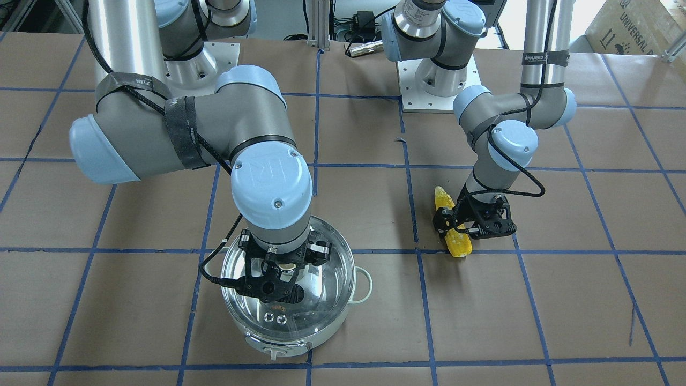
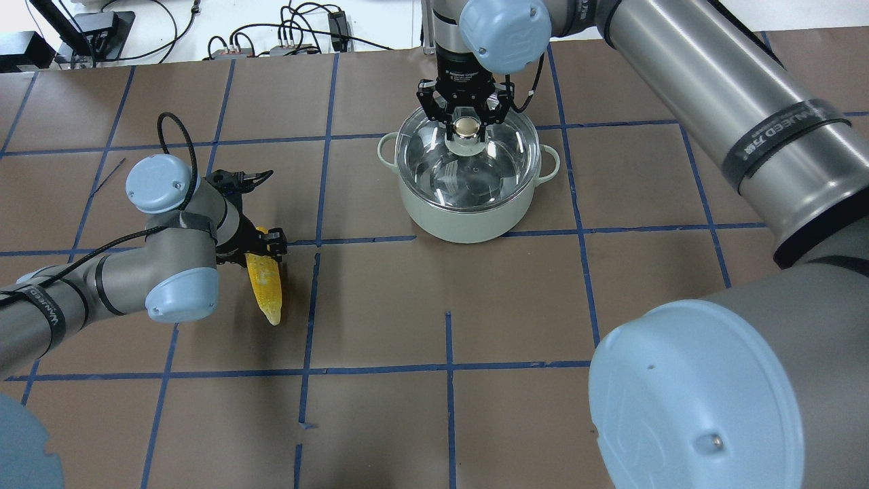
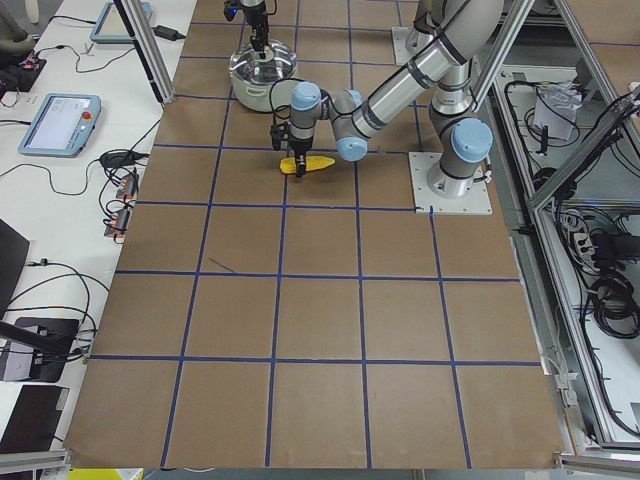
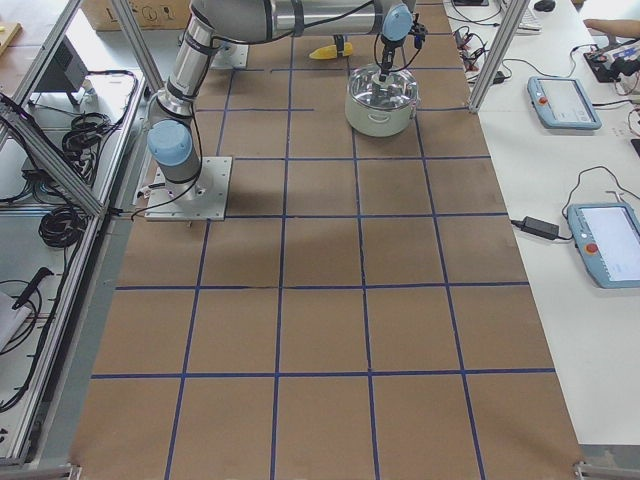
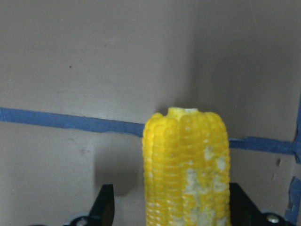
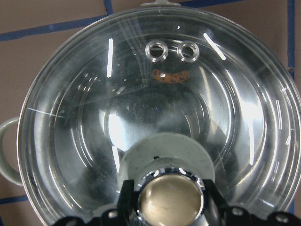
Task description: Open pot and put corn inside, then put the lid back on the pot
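Note:
The mint-green pot [image 2: 468,217] stands on the table with the clear glass lid [image 2: 475,170] seated on it. My right gripper [image 2: 466,129] hangs straight over the lid. In the right wrist view its fingers press both sides of the knob's metallic cap [image 6: 171,197]. The yellow corn [image 2: 266,288] lies flat on the table to the pot's left, point toward the robot. My left gripper [image 2: 261,244] is down over its thick end. In the left wrist view the corn [image 5: 186,165] sits between the open fingers, with a gap at the left finger [image 5: 106,205].
Brown table with a blue tape grid [image 2: 448,339]. The right arm's large elbow [image 2: 706,407] fills the overhead view's lower right. Both arm bases [image 1: 439,80] stand at the robot's edge. Cables and boxes [image 2: 292,41] lie beyond the far edge.

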You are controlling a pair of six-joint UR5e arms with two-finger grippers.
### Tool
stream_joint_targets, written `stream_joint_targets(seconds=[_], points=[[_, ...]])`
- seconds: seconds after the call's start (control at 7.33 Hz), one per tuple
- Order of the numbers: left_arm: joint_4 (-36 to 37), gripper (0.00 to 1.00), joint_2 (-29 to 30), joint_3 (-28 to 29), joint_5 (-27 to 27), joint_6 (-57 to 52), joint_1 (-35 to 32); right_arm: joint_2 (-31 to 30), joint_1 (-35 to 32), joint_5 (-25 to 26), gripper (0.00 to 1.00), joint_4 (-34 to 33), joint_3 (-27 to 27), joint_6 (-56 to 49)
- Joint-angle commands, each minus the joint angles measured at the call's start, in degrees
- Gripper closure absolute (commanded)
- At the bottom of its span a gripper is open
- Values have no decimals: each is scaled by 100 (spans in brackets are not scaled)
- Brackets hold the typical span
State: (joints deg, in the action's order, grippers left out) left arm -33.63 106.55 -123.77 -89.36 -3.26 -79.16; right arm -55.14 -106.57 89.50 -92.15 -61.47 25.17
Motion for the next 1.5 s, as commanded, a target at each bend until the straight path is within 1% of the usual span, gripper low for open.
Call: stream_joint_targets(seconds=[0.0,0.14,0.27,0.41,0.55,0.68,0.82,0.95,1.09,1.23,1.36], points=[[-421,89,-160,168,-159,10,6,-67,5,-2,79,230,475,-20],[-1260,90,-404,517,-213,10,6,-215,22,6,79,528,661,-142],[-2278,92,-642,1016,-318,27,6,-365,214,154,80,818,663,-935],[-2967,93,-749,1491,-432,262,-81,-427,686,217,82,952,663,-1465],[-3443,92,-802,1896,-433,491,-204,-515,1108,209,82,1066,654,-2271],[-3648,92,-820,2283,-415,641,-570,-533,1513,209,82,1215,654,-2975],[-3885,92,-707,2748,-398,1182,-1018,-533,1899,191,82,1269,619,-3531],[-4192,92,-462,3336,-363,1674,-1518,-542,2173,200,82,1313,523,-3815],[-4404,92,-112,3925,-336,1836,-1967,-542,2306,235,84,1383,348,-3878],[-4415,92,397,4452,-180,2046,-2433,-551,2395,244,85,1375,190,-4079],[-4380,92,958,5067,-152,2049,-2768,-560,2430,252,86,1384,145,-4081]])
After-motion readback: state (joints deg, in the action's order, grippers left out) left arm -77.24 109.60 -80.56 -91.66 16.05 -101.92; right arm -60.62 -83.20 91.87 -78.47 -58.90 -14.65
